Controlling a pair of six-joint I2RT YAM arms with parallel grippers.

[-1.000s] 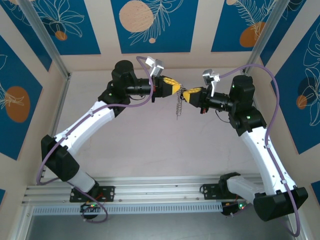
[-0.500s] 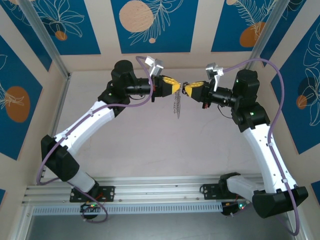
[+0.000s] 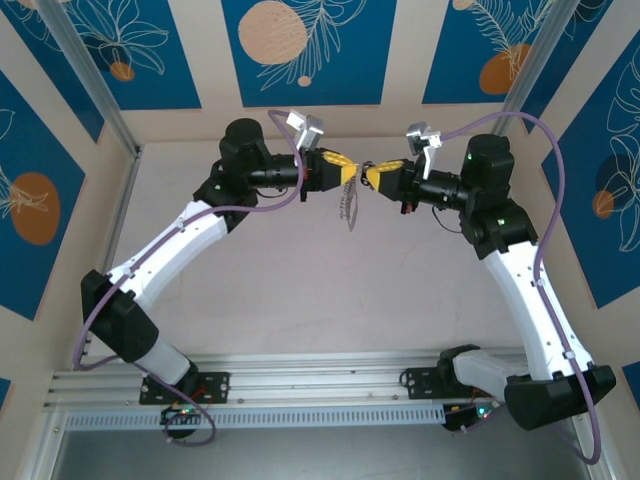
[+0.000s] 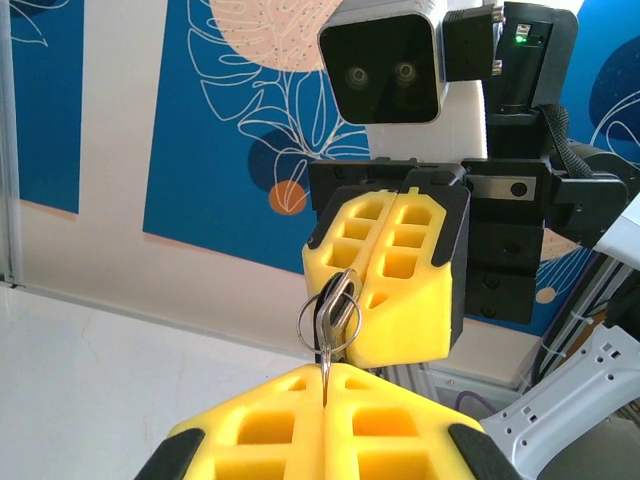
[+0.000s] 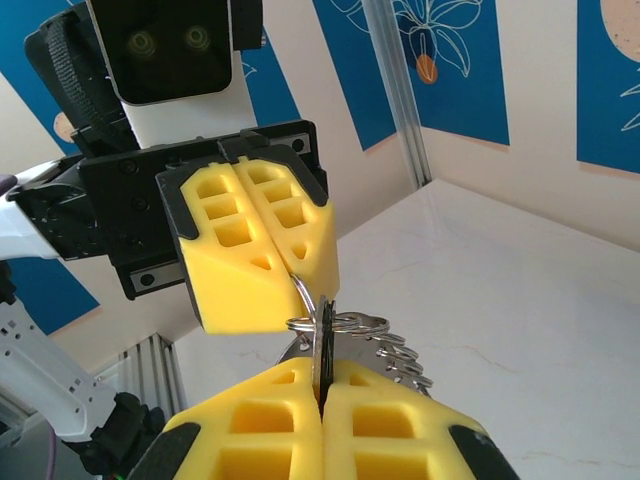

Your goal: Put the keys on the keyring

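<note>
Both yellow-fingered grippers meet tip to tip in the air above the middle of the table. My left gripper (image 3: 350, 170) (image 4: 327, 368) is shut on a thin wire ring of the keyring (image 3: 348, 207). The rest of it hangs below as a fringe of small silvery pieces (image 5: 395, 348). My right gripper (image 3: 371, 175) (image 5: 322, 365) is shut on the key (image 5: 320, 335), a thin silvery piece with a black head seen edge-on. In the left wrist view the key (image 4: 343, 295) sticks out of the right gripper's tips and crosses a round wire ring (image 4: 312, 330).
The pale table (image 3: 300, 290) lies below the hanging keyring. Blue patterned wall panels (image 3: 300, 50) close off the back and sides. An aluminium rail (image 3: 300, 385) with both arm bases runs along the near edge.
Both grippers have stayed in about the same place, still tip to tip. The right wrist has risen slightly. The dangling keyring swung slightly left.
</note>
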